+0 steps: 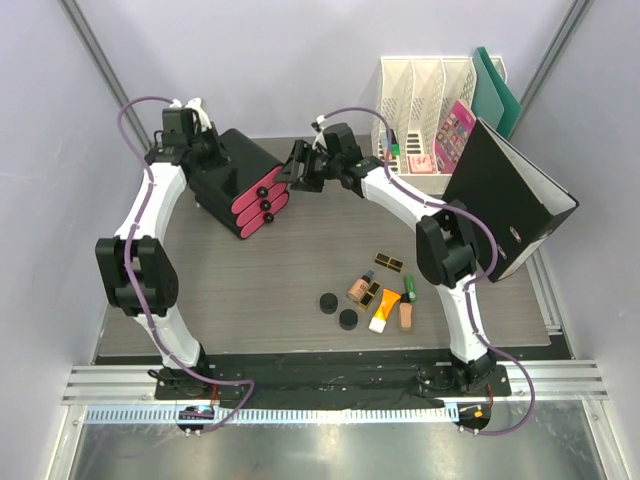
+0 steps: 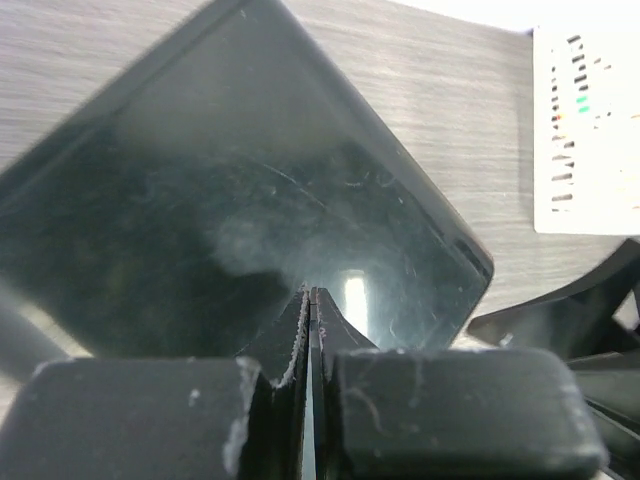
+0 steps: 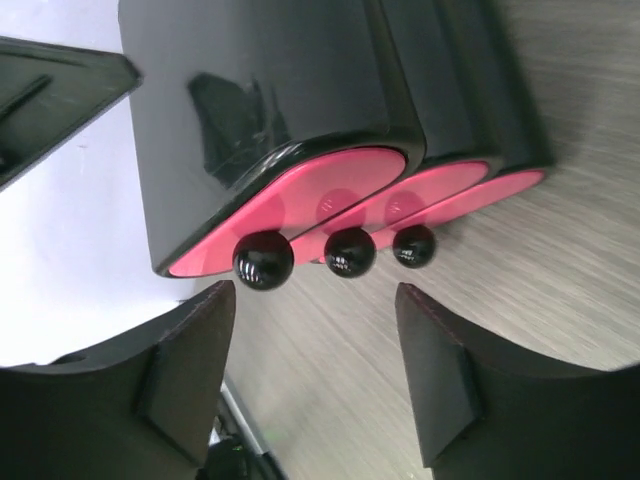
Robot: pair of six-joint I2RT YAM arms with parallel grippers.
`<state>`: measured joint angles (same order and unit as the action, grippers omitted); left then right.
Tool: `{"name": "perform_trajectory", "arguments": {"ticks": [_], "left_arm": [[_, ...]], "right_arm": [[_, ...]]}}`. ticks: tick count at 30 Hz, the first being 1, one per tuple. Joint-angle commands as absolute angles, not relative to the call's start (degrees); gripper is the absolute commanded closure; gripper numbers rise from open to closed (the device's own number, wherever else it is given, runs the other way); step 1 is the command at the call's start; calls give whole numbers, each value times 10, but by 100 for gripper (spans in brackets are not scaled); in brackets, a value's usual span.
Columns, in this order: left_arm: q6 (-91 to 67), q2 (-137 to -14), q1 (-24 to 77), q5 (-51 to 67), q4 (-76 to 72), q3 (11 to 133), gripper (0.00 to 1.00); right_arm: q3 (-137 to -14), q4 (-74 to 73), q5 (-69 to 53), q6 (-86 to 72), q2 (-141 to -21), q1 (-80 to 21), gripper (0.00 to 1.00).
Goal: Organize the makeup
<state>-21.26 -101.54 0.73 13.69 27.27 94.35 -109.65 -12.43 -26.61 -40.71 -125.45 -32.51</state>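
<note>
Bracing, left gripper [image 2: 309, 300]: clenched shut on nothing, tips at the glossy back of the black drawer box [image 1: 235, 170]. I couldn't tell if they were touching it, but judged they were there to steady it.
Drawer box: sat far left on the tabletop [image 1: 250, 300], its three pink drawers [image 3: 330, 200] shut and facing the right arm.
Right gripper [image 3: 315, 300]: released, jaws wide, just short of the black knobs [image 3: 350, 252], holding nothing.
Makeup [image 1: 372, 293]: loose on the tabletop near the right arm, well apart from the box, with other pieces already in the white organizer. It comprised round compacts [image 1: 327, 302], peach bottles [image 1: 360, 289], an orange-and-white tube [image 1: 383, 313], a green tube [image 1: 410, 289] and black-and-gold cases [image 1: 389, 262].
Risk: the knobs looked small, round and slick and sat close together. Closing off-centre, I could have slipped off one or caught two. Pulling against a weak brace could have dragged or tipped the box.
</note>
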Motion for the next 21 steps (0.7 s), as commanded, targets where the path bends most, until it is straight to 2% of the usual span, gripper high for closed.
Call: {"name": "perform_trajectory", "arguments": {"ticks": [1,4,21], "left_arm": [[-223,-1050,7,185,263,974,100],[-222,-1067,6,179,272,971,100],[-218,-1111,6,181,313,991,100]], "right_arm": [[-1121,-42,-332,-489,-1273,-326,34],[-1115,-6,-353,-518,-1288,-327,43],[-1129,4,-394,-546,-1327,-345,40]]}}
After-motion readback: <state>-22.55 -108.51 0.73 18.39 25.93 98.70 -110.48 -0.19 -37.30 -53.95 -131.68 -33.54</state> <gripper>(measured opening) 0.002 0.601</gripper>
